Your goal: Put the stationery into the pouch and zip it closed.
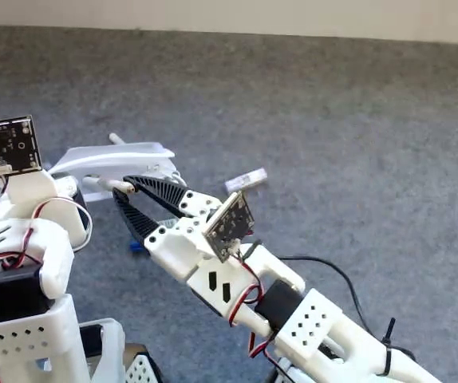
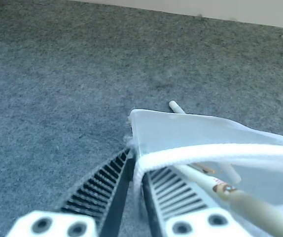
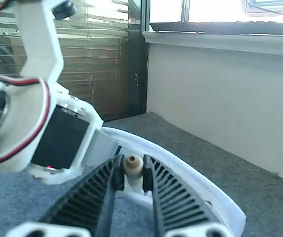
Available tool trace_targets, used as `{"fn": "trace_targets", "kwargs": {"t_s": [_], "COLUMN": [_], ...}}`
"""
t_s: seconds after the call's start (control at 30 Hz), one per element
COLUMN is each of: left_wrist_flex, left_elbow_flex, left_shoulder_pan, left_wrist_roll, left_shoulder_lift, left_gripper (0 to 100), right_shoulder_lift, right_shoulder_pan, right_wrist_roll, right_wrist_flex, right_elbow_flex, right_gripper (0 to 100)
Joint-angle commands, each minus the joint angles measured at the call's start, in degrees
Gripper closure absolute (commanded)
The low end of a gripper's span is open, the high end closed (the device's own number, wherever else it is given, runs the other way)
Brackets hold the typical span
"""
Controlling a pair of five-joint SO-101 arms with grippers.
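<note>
The right end effector pinches what looks like a beige pen, seen end-on. Its long axis points ahead at the pouch just beyond. The left end effector, ribbed black fingers pressed together on the translucent white pouch's corded rim, holds it above the grey carpeted desk. A small white block, possibly an eraser, lies apart.

The pouch sits just ahead of the left arm, its edge pinched in the left gripper. A pen lies inside it. The pen's far tip pokes out beyond the pouch, and another pen's near end is clamped in the right gripper at the rim. A small block lies on the carpet — right of the pouch, just beyond the right arm.
</note>
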Motion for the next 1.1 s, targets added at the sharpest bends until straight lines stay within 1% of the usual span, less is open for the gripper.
{"fn": "trace_targets", "kwargs": {"t_s": [0.0, 0.17, 0.53, 0.63, 0.8, 0.93, 1.07], "left_wrist_flex": [-1.4, -1.4, -1.5, -1.4, -1.7, -1.8, -1.8], "left_elbow_flex": [-1.5, -1.5, -1.5, -1.4, -0.2, 0.6, 0.5], "left_shoulder_pan": [0.0, 0.0, 0.0, 0.0, 0.0, 0.0, 0.0], "left_wrist_roll": [0.6, 0.7, 0.7, 0.7, 0.7, 0.7, 0.7], "left_shoulder_lift": [0.0, 0.0, 0.2, 0.2, 0.0, 0.0, 0.0], "left_gripper": [99, 99, 99, 99, 99, 99, 99], "right_shoulder_lift": [-0.6, -0.7, -0.8, -0.8, -4.7, -10.4, -11.4], "right_shoulder_pan": [-0.7, -0.7, -0.7, -0.6, 3.3, 8.1, 10.9], "right_wrist_roll": [0.7, 0.5, 0.5, 0.5, -0.1, -5.9, -6.7], "right_wrist_flex": [-0.7, -0.6, 0.2, 3.0, 7.6, 14.9, 24.8], "right_elbow_flex": [-0.6, -0.4, -0.4, -0.9, -1.0, -4.6, -11.5], "right_gripper": [98.5, 89.8, 89.6, 89.6, 89.6, 89.4, 89.4]}}
